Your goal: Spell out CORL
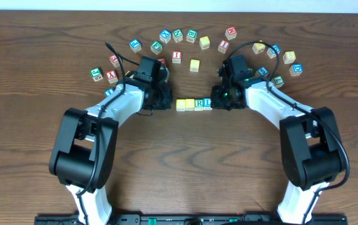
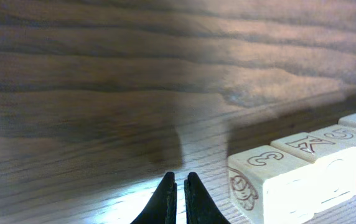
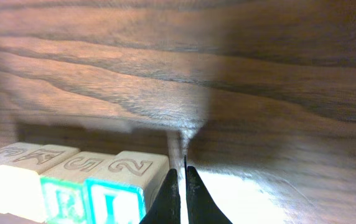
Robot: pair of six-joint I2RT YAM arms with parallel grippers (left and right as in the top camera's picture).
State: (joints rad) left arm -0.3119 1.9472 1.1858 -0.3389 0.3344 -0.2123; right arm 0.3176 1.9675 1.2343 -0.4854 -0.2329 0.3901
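Nearest the left wrist lens, the left gripper [image 2: 179, 186] is showing its two dark fingers sitting almost together with nothing between them; the right gripper [image 3: 180, 186] is looking the same in its own view, narrow and empty. Each is hanging low over the table [image 1: 41, 37] at one end of the row of four blocks [image 1: 194, 104]. The left one is just beside the end block [image 2: 262, 180]. The right one is just beside the last block [image 3: 128, 177], whose front is carrying a blue letter next to the R block [image 3: 66, 193]. Whether either tip is touching wood, I cannot tell.

Judging from this, the word is lying between the arms and the step in hand is squaring it up, though from above the two left-hand blocks are showing pale faces I am not managing to read.

A good nudge is going to be slow and low on the block's side, running straight along the row — a high push is risking a tip-over. An off-axis one is likely to be buckling the line. Both ends should be pressing evenly. The spare blocks [image 1: 194, 64] are lying well apart, so they are posing no obstacle.
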